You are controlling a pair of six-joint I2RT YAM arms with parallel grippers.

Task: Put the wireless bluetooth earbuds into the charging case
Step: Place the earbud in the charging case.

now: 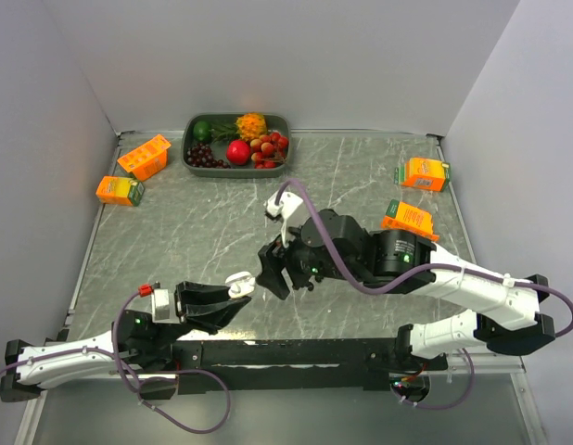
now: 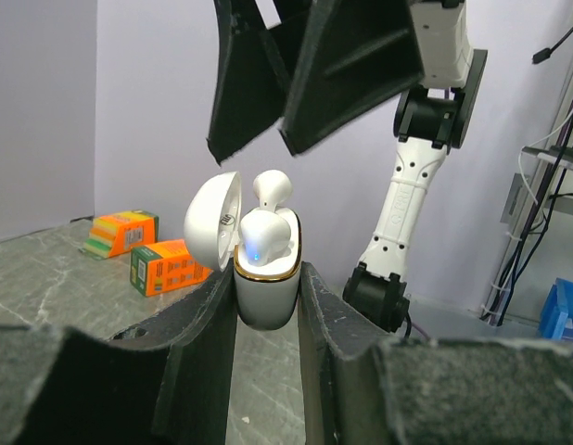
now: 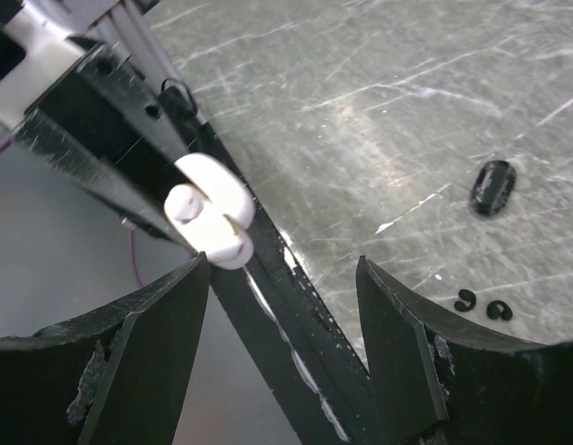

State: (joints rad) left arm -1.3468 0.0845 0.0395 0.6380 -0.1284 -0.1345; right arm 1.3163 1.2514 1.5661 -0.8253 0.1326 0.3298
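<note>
The white charging case [image 2: 265, 295] stands upright between my left gripper's [image 2: 266, 311] jaws, which are shut on it. Its lid [image 2: 210, 232] is swung open to the left. A white earbud [image 2: 264, 239] sits in the case with a small blue light on it, and a second white earbud [image 2: 272, 188] pokes up behind it. My right gripper [image 2: 254, 148] hangs open just above the case, holding nothing. In the right wrist view the case [image 3: 212, 215] lies beyond the open right gripper [image 3: 282, 267]. A glossy black earbud [image 3: 491, 186] case lies on the table. From above, the case [image 1: 240, 281] sits left of the right gripper [image 1: 271, 275].
A green tray [image 1: 196, 159] of fruit stands at the back. Two orange cartons [image 1: 145, 158] [image 1: 120, 190] lie at the back left and two more [image 1: 424, 173] [image 1: 409, 219] at the right. Two tiny black curled bits [image 3: 481, 304] lie near the black earbud case.
</note>
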